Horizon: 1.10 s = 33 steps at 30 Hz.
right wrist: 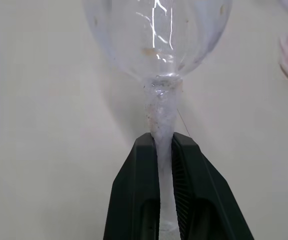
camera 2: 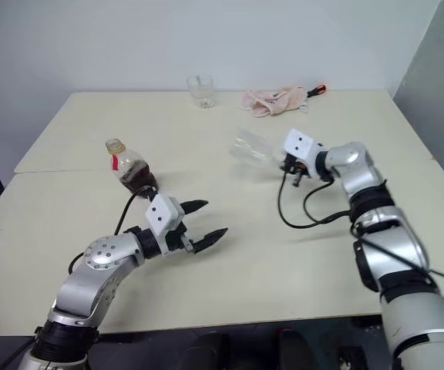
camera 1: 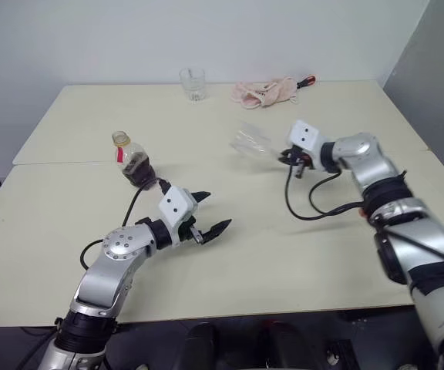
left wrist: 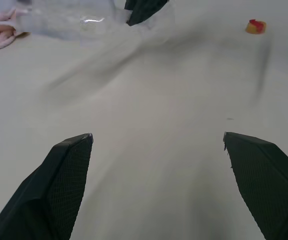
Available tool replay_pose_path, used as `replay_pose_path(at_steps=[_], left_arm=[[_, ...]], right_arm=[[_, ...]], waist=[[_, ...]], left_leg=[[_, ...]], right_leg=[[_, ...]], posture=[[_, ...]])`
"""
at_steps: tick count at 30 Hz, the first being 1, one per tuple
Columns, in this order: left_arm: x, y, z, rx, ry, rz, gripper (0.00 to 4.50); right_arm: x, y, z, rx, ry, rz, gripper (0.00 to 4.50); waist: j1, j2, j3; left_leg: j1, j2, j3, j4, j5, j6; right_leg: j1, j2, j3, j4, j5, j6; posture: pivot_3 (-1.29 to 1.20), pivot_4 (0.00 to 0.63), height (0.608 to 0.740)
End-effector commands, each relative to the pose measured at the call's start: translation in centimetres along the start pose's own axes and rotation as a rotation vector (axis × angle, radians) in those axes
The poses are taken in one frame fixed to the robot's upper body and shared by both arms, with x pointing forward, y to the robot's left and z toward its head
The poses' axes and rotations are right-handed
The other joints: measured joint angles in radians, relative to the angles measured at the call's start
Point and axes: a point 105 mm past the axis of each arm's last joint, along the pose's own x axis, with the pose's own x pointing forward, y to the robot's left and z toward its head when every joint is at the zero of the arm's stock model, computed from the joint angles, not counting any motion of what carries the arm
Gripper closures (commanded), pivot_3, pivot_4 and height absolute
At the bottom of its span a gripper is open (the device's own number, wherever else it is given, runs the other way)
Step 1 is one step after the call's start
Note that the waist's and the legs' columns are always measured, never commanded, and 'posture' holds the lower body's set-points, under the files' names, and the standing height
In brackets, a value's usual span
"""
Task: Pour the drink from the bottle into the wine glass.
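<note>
Out past the middle of the table (camera 1: 230, 270), your right gripper (right wrist: 165, 145) is pinched tight on the stem of the wine glass (camera 1: 251, 142), and the glass is lying tipped way over, bowl pointing toward the robot's left. The bowl looks clear and empty, the stem cloudy where the fingers clamp it.

Heads up: that stem is thin and slick, so the glass could swivel in the pinch if you swing it upright too fast, or the bowl could knock the table.

Your left gripper (camera 1: 210, 213) is spread wide with nothing in it, near the bottle (camera 1: 132, 160). The bottle stands upright at the left with its cap off and dark drink (camera 1: 136, 170) in roughly the bottom half, so a sloppy grab could topple it and spill.
</note>
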Motion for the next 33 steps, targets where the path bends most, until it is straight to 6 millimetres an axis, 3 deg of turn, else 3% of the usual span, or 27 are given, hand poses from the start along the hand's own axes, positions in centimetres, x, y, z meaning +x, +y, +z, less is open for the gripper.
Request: replay_pose_path(at_steps=[1,6,11,15,21,27,33], left_arm=[[-1.2,1.0,0.3,-0.002,-0.003,0.035,0.00],[-2.2,1.5,0.3,-0.010,0.009,0.035,0.00],[-2.9,2.0,1.4,-0.041,-0.036,0.038,0.00],[-4.0,2.9,2.3,-0.099,-0.075,0.084,0.00],[-4.3,2.6,1.9,-0.097,-0.043,0.078,0.00],[-3.7,2.6,2.2,-0.098,-0.049,0.066,0.00],[-4.0,3.1,2.0,-0.096,-0.042,0.076,0.00]], right_arm=[[1.2,0.9,3.4,0.257,-0.307,-0.096,4.39],[4.1,5.1,2.8,0.417,-0.394,-0.177,4.39],[6.3,9.0,1.9,0.425,-0.358,-0.157,4.39],[5.8,9.0,-0.2,0.429,-0.305,-0.182,4.39],[4.0,9.5,-3.8,0.365,-0.194,-0.160,4.39],[3.7,9.3,-3.8,0.348,-0.186,-0.159,4.39],[3.9,9.1,-3.7,0.336,-0.168,-0.147,4.39]], waist=[[0.000,0.000,0.000],[0.003,0.001,0.000],[0.005,0.001,0.000],[0.003,0.001,0.000],[0.012,0.001,-0.001],[0.018,0.000,-0.001],[0.018,0.000,-0.001]], left_leg=[[0.000,0.001,0.000,0.000,0.000,0.000],[0.000,0.001,0.000,0.000,0.000,0.000],[0.001,0.000,0.000,0.000,0.000,0.000],[0.001,0.000,0.000,0.000,0.000,0.000],[0.003,-0.001,0.000,0.000,-0.001,0.001],[0.017,-0.001,-0.001,-0.003,-0.002,0.003],[0.017,0.000,-0.001,-0.004,-0.002,0.002]], right_leg=[[0.000,0.000,0.000,0.000,0.000,0.000],[0.000,0.000,0.000,0.001,0.000,0.000],[-0.001,0.000,0.001,0.002,0.000,0.000],[-0.001,0.000,0.001,0.002,0.000,0.000],[0.002,0.000,0.001,0.001,0.000,0.000],[0.016,0.000,0.001,-0.001,-0.001,-0.001],[0.016,0.001,0.001,-0.002,-0.001,-0.001]], posture=[[0.00,0.150,0.740],[0.00,0.150,0.740],[0.00,0.150,0.740],[0.00,0.150,0.740],[0.00,0.150,0.740],[0.00,0.150,0.740],[0.00,0.150,0.740]])
